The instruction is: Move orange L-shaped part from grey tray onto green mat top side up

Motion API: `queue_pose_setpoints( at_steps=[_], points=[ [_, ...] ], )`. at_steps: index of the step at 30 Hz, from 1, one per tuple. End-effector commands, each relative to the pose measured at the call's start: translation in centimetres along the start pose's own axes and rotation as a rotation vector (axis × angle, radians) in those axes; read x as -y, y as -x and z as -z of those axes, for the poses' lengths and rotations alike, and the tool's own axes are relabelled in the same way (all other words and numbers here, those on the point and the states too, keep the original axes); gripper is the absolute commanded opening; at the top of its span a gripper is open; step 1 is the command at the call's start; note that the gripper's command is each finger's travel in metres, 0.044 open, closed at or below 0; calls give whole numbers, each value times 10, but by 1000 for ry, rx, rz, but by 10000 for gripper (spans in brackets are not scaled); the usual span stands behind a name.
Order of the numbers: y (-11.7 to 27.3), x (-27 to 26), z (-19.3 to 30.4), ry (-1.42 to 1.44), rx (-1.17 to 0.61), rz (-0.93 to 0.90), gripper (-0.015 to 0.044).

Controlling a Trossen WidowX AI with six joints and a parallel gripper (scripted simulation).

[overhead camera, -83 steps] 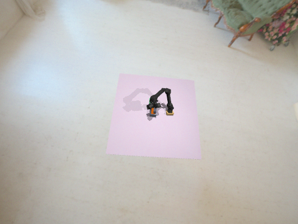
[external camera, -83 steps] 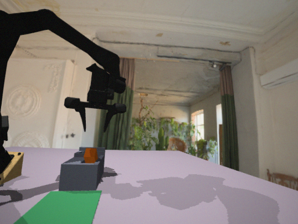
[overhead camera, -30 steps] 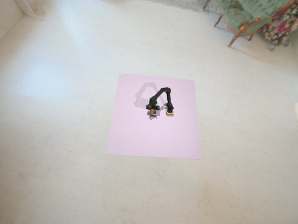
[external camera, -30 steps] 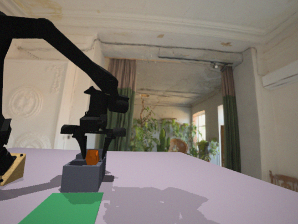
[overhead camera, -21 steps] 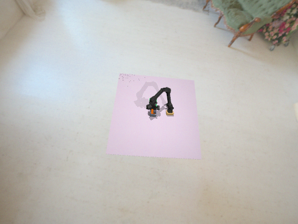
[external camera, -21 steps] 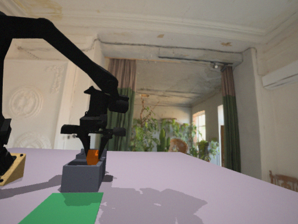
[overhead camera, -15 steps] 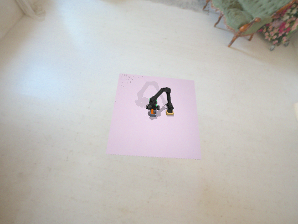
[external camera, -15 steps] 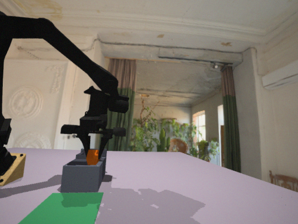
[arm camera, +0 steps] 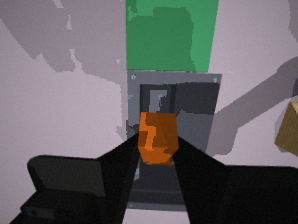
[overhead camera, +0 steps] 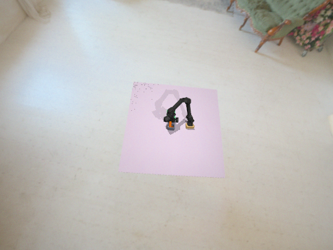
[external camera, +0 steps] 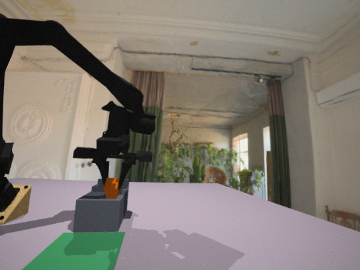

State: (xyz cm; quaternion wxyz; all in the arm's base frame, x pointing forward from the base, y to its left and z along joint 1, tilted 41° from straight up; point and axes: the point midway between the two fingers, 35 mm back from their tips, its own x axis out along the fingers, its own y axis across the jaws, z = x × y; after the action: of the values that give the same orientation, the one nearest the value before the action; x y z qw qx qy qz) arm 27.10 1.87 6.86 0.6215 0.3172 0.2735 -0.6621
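The orange L-shaped part (overhead camera: 170,124) (external camera: 112,191) (arm camera: 158,142) is tilted, with one end standing above the rim of the grey tray (overhead camera: 170,129) (external camera: 97,215) (arm camera: 175,78). My gripper (external camera: 114,181) (arm camera: 156,137) points down over the tray and is shut on the raised end, one finger on each side of it. The part's lower end is hidden in the wrist view. Part of the pocket shows as a dark hollow in the tray. The green mat (external camera: 43,260) (arm camera: 202,30) lies flat beside the tray and holds no part.
The arm's tan base block (overhead camera: 190,126) (external camera: 21,204) (arm camera: 289,132) stands on the pink table top (overhead camera: 173,155) (external camera: 201,230), to one side of the tray. The arm's shadow falls across the table, the tray and the mat.
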Motion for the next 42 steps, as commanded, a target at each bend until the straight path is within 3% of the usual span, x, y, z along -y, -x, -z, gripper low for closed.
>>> queue_pose_setpoints(
  at_steps=[1, 42],
  points=[
    [8, -1, 1, -3, -4, -4, 0],
    [73, 0, 1, 1, -7, -6, 0]
  ],
)
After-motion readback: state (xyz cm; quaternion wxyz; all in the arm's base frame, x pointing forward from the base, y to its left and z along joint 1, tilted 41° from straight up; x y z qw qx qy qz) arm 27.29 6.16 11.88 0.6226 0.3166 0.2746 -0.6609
